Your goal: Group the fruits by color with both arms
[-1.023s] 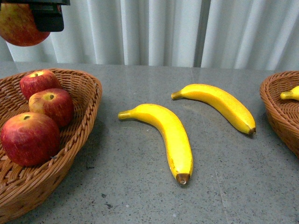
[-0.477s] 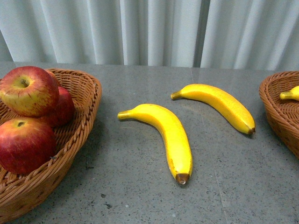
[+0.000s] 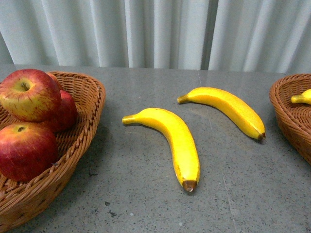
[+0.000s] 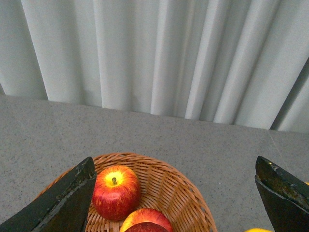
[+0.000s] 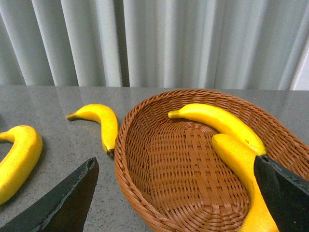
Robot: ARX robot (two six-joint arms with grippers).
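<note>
In the front view, four red apples lie in the left wicker basket point(image 3: 92, 97): one on top point(image 3: 29, 94), two behind it point(image 3: 67, 112), one in front point(image 3: 24, 151). Two yellow bananas lie on the grey table, one in the middle point(image 3: 175, 141) and one further right point(image 3: 228, 109). No arm shows in this view. My left gripper point(image 4: 175, 166) is open and empty, high above the apple basket point(image 4: 193, 203), with three apples point(image 4: 116, 191) in view below it. My right gripper point(image 5: 174, 164) is open and empty above the right basket point(image 5: 145, 183), which holds two bananas point(image 5: 217, 118) point(image 5: 241, 164).
The right basket point(image 3: 291, 116) sits at the table's right edge in the front view, with a banana tip point(image 3: 302, 97) showing in it. White curtains point(image 3: 155, 29) hang behind the table. The two loose bananas also show in the right wrist view point(image 5: 104, 123) point(image 5: 19, 154).
One second ago my left gripper held an apple at the top left of the front view. That apple now lies on top of the others in the left basket, and the gripper has left the view.
</note>
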